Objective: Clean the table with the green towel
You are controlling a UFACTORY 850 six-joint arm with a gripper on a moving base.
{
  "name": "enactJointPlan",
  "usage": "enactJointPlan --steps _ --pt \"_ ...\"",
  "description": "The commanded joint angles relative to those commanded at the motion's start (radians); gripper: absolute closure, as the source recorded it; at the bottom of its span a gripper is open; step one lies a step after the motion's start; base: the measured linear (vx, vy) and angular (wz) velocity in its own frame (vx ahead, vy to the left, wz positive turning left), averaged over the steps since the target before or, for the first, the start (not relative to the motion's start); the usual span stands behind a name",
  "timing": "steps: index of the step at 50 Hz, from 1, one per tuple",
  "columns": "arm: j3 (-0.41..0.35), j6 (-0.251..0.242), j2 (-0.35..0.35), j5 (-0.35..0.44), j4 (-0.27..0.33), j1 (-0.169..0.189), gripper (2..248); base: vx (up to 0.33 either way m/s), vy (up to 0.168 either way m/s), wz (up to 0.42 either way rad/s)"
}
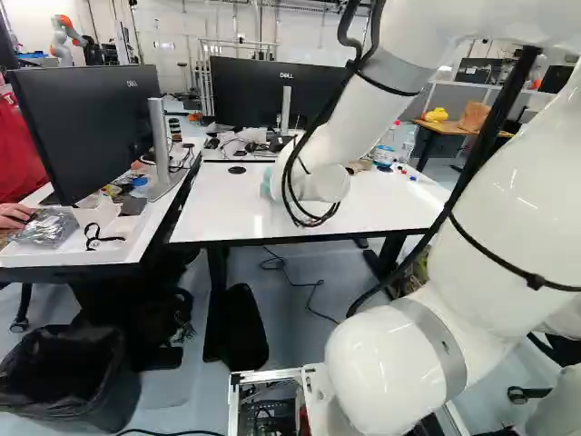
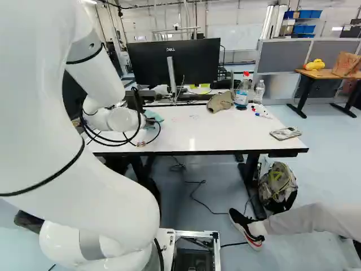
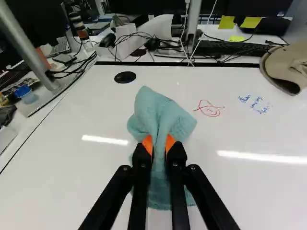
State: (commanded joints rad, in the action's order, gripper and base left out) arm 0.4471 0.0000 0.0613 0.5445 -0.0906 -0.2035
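At the left of the white table in the right base view, my gripper is partly hidden by the wrist and cables. The wrist view shows the gripper shut on the green towel, a bunched fold pinched between its orange pads. Part of the towel spreads ahead of the fingertips and part lies beneath the fingers, over the tabletop. A red scribble is on the table beside the towel, with blue writing farther off on that same side.
A cap, bottles and small red and dark items stand toward the table's far right; a phone-like object lies at its right end. Monitors rise behind. A side desk adjoins at left. Another robot stands far back.
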Motion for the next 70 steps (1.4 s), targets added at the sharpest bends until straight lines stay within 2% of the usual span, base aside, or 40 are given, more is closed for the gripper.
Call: enactJointPlan --steps 12,33,70 --pt "0.04 0.0 -0.011 0.0 0.0 0.037 202 0.0 0.0 0.0" --pt "0.138 0.0 -0.107 0.0 0.0 0.086 202 0.0 0.0 0.0" --pt "0.335 0.0 -0.287 0.0 0.0 0.102 202 0.0 0.0 0.0"
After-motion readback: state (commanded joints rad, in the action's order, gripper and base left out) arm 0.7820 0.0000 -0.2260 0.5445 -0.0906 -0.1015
